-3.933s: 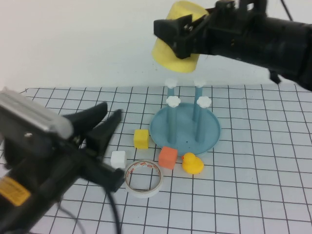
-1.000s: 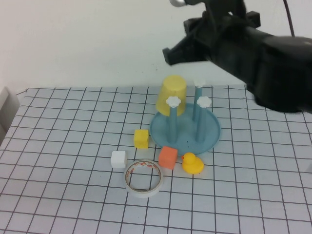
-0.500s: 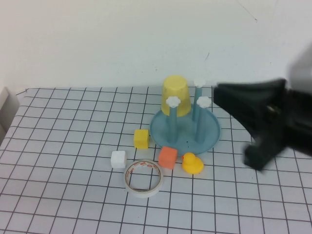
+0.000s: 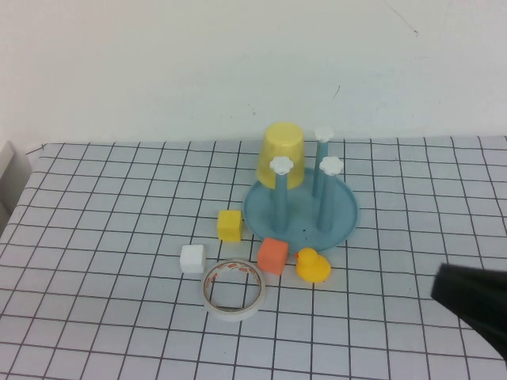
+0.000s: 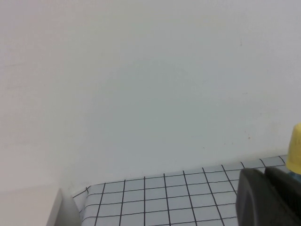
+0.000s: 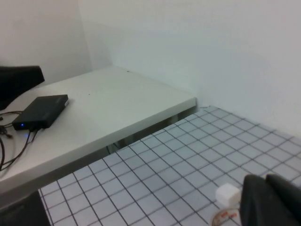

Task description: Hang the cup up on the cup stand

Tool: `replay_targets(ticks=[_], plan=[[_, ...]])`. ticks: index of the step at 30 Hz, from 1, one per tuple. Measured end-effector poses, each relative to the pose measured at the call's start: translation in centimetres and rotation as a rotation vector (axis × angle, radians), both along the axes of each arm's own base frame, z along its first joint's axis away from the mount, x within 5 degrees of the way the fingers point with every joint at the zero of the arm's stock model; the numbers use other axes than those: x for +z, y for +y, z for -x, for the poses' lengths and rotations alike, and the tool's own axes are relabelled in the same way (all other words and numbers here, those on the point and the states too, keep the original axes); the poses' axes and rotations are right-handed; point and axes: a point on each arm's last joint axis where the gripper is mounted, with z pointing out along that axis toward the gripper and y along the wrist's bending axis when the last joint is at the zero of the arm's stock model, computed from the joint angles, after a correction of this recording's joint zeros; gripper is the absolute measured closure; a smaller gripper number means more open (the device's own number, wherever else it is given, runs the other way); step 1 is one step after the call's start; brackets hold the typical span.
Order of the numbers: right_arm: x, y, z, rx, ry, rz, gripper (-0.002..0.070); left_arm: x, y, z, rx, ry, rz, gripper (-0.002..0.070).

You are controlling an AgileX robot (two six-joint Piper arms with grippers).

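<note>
The yellow cup point(image 4: 283, 154) sits upside down over the back-left post of the light blue cup stand point(image 4: 341, 218), with nothing holding it. The other posts show their white flower caps. My right gripper point(image 4: 467, 301) is a dark shape at the near right corner, well clear of the stand. In the right wrist view its fingers point(image 6: 265, 181) lie pressed together and hold nothing. My left gripper point(image 5: 264, 176) appears in the left wrist view, shut and empty, with a sliver of the cup point(image 5: 296, 150) beyond it.
In front of the stand lie a yellow cube point(image 4: 230, 225), a white cube point(image 4: 192, 258), an orange cube point(image 4: 272, 255), a yellow duck point(image 4: 312, 265) and a tape roll point(image 4: 234, 289). A white side table with a black box point(image 6: 42, 111) stands off the mat's left.
My right arm has pulled away from above the stand and dropped to the near right corner. The cup has been set down on its post. The left arm left the high view earlier.
</note>
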Motion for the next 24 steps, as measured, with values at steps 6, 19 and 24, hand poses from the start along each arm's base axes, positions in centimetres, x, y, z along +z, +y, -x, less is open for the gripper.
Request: replay_targets(ticks=[6,19,24], plan=[[-2.2,-1.8,0.5,-0.109,0.022,0.027,0.0678,0.0,0.0,0.0,0.000,0.000,0.000,0.0676],[-1.9,-7.0,3.9,-0.303,-0.262,-0.015,0.0678,0.0,0.0,0.0,0.002,0.001,0.000,0.0676],[-4.4,-7.3,3.7,-0.334,-0.223,0.037,0.0678,0.0,0.0,0.0,0.002,0.001,0.000,0.0676]])
